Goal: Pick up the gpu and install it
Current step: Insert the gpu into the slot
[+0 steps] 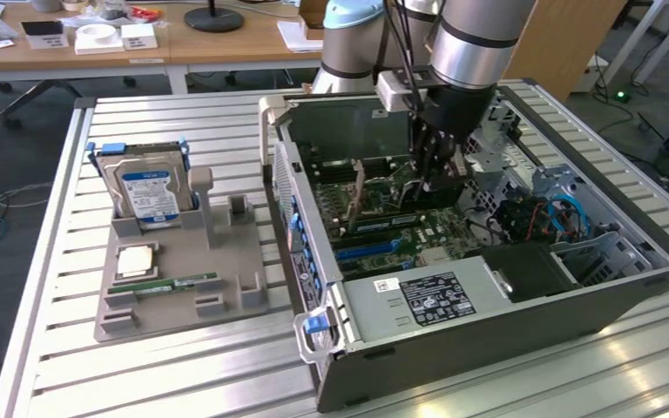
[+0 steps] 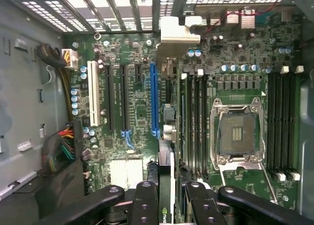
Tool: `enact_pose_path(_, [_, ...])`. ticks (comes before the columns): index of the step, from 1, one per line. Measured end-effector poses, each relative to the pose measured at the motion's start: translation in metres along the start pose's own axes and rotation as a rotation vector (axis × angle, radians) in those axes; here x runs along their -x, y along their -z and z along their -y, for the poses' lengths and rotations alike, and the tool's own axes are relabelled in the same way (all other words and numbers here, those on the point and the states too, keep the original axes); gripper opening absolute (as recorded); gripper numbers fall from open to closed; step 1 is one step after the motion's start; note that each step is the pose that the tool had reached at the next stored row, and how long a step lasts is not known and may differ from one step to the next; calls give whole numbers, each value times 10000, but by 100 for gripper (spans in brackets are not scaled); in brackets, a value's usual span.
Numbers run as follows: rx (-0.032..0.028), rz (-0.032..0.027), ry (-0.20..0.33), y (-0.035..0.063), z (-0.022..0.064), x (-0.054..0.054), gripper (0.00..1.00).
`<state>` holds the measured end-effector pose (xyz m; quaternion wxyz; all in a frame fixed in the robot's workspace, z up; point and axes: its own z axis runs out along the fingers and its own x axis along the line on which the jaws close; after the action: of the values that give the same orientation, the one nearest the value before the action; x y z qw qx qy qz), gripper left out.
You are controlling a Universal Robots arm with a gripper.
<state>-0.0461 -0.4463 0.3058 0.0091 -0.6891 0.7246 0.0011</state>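
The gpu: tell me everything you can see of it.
The gpu is a thin dark card seen edge-on in the wrist view, with a bent silver metal bracket at its far end and a green logo near the end effector, whose fingers clamp it from both sides. It stands on edge over the green motherboard, parallel to the long blue slot and just beside it. It is not yet seated.

A robot arm [image 1: 474,43] holds its hand [image 1: 437,181] inside an open computer case [image 1: 486,340], above the circuit board [image 1: 428,231], on a slatted tabletop [image 1: 172,366] where a hard drive [image 1: 149,193] stands in a grey holder [image 1: 154,305].
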Motion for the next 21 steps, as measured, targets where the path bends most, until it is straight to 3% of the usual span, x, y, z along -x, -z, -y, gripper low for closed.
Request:
enact_pose_path(16, [1, 1, 69, -136, -73, -71, 26])
enact_pose_path(21, [2, -1, 70, -137, -75, -71, 26])
